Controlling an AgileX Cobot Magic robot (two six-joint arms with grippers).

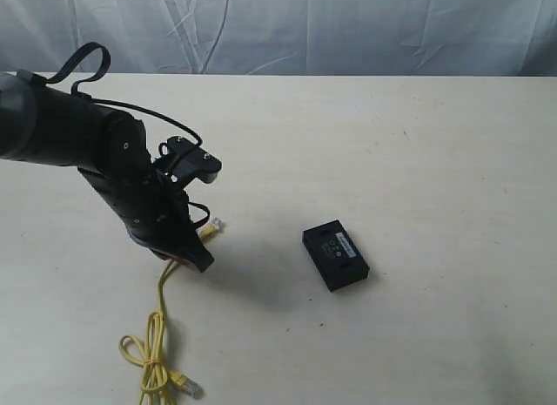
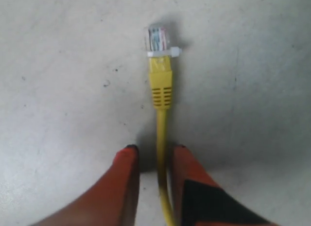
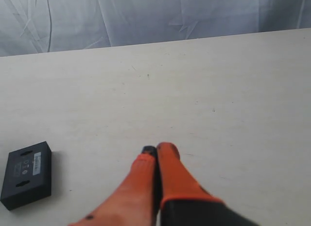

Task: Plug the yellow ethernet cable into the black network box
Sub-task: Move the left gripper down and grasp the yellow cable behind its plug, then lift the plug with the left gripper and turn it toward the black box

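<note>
The yellow ethernet cable [image 1: 159, 318] lies on the table at the front left, knotted into loops near the front edge with one clear plug [image 1: 187, 385] there. Its other clear plug [image 2: 158, 39] points to the back right, past the back of the black network box [image 1: 336, 257], which lies flat with its white label up, about a hand's width to the right. My left gripper [image 2: 155, 148] is open and straddles the cord just behind that plug. The cord runs close to one orange finger [image 2: 187, 163], with a gap to the other. My right gripper [image 3: 156, 149] is shut on nothing; the box [image 3: 26, 173] lies off to its side.
The cream table [image 1: 418, 161] stretches bare behind and to the right of the box. A wrinkled pale curtain [image 1: 305, 26] hangs along the far edge. The left arm's black body [image 1: 70, 135] leans in from the left. The right arm is out of the exterior view.
</note>
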